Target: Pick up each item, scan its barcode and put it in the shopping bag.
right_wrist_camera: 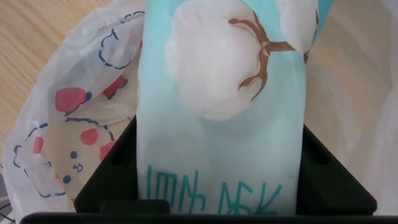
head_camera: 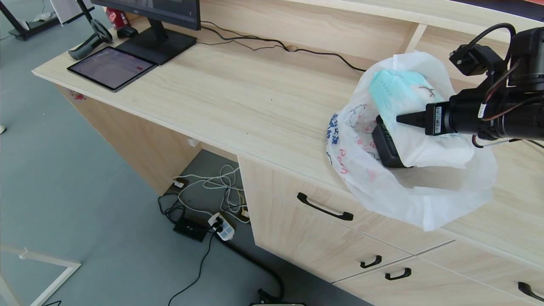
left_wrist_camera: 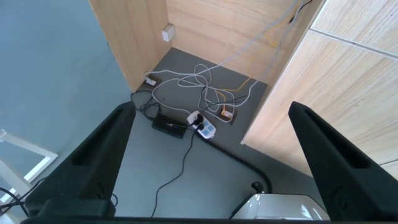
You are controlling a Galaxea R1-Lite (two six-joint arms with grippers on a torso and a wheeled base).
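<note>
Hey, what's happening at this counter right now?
The right gripper is shut on a soft teal-and-white plastic-wrapped pack, holding it in the mouth of the white printed plastic shopping bag on the light wooden counter. The pack is not yet released. The left gripper hangs open over the floor, holding nothing.

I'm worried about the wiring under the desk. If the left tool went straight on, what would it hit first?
Probably the white power strip and tangled cables on the floor, dead ahead of the open left tool. Nothing shows in between, though depth is unclear.
</note>
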